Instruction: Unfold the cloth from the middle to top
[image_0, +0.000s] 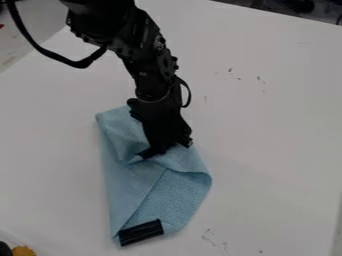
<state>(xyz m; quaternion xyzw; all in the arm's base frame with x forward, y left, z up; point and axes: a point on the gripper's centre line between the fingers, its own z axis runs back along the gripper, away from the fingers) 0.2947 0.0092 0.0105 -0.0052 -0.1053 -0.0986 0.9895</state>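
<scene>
A light blue cloth (123, 185) lies on the white tabletop (274, 150), left of the middle of the camera view and reaching down toward its lower edge; it is partly folded, with a diagonal edge running down its lower part and a rounded fold bulging at its right side. The black gripper (165, 149) hangs down over the cloth's upper half, its tips at the fabric; whether it is open or closed, I cannot tell. The robot arm (151, 75) comes in from the top edge, a black cable (50, 54) looping out at its left; a black strip-like object (141, 232) lies across the cloth's bottom end; an orange-yellow object (24, 251) shows at the lower left corner.
</scene>
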